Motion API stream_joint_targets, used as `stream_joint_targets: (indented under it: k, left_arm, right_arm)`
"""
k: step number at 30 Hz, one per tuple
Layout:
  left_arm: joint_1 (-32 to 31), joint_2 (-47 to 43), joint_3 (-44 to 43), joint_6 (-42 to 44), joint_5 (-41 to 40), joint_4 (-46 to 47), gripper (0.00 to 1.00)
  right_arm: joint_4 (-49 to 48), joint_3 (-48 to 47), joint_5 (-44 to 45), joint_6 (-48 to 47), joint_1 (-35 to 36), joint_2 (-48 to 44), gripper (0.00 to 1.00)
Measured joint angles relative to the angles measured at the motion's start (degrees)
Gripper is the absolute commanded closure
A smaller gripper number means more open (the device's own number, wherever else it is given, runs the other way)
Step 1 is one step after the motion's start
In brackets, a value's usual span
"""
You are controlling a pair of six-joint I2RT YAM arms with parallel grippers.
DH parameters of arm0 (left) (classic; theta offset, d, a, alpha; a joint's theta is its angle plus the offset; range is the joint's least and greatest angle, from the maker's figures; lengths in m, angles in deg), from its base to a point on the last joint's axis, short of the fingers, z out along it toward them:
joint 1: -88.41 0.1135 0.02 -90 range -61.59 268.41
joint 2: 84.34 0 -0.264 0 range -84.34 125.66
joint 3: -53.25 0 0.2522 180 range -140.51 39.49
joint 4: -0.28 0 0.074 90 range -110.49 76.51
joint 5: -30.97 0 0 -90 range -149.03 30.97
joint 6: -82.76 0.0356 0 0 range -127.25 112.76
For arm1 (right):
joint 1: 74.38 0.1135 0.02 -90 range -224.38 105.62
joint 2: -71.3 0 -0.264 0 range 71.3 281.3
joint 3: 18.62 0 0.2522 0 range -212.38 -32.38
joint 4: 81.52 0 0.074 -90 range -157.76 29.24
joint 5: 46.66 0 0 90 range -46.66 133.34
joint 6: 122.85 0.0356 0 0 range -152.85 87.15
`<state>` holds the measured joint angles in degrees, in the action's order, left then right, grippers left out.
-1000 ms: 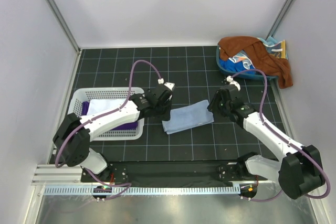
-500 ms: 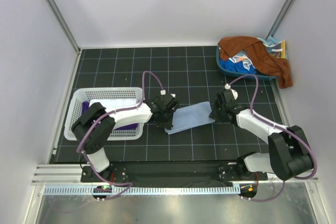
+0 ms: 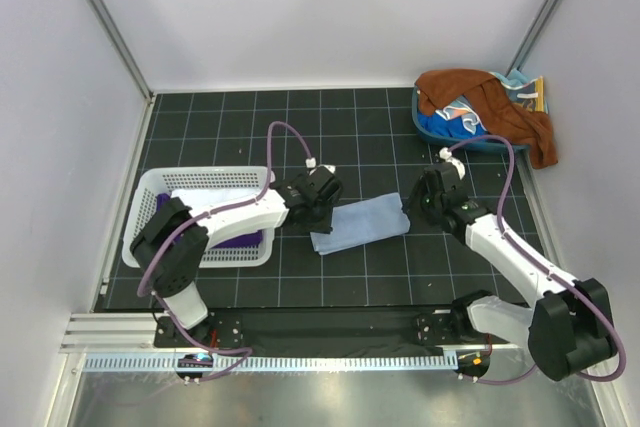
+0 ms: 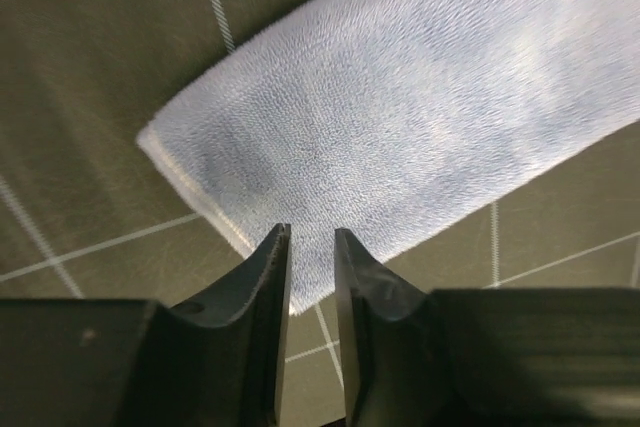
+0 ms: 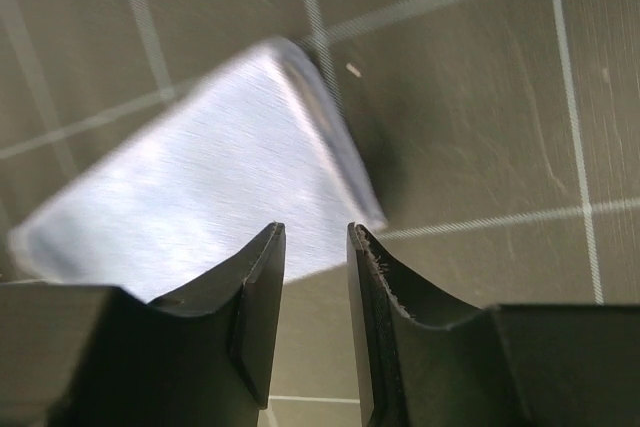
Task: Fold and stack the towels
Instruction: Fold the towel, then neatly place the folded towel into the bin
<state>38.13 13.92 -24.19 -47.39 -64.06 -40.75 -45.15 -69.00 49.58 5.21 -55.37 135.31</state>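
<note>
Left gripper [image 4: 308, 232] hovers over the left end of the light blue towel [image 3: 360, 225], right gripper [image 5: 315, 229] over its right end; both point downward, jaws narrowly parted and empty.

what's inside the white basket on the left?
White basket holds a white towel lying over a dark purple towel. The left arm crosses above it, hiding part of both and anything beneath.

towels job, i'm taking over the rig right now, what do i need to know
Left jaws: slightly apart, empty, at the left end of the folded light blue towel.
Right jaws: apart, empty, at its right end.
Done: white towel over purple towel in the basket; blue one folded on the mat.
Left: stack it, then fold the rust-brown towel and others heaped far right.
</note>
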Motion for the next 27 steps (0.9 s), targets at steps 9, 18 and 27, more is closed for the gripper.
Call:
stream_joint_targets:
  k: [9,18,27]
  left_arm:
    - [0.0,-5.7,-2.5,-6.7,-8.3,-5.1,0.49]
    - [0.0,-6.2,-1.2,-14.6,-12.4,-7.9,0.37]
    - [1.1,-5.5,1.3,-15.4,-9.0,-5.0,0.31]
  right_arm:
    - [-2.4,-7.1,-2.8,-2.0,4.0,6.4,0.62]
    - [-7.3,-9.2,-7.0,-2.8,9.8,21.6,0.64]
    - [-7.7,-11.0,1.3,-0.6,9.2,25.8,0.64]
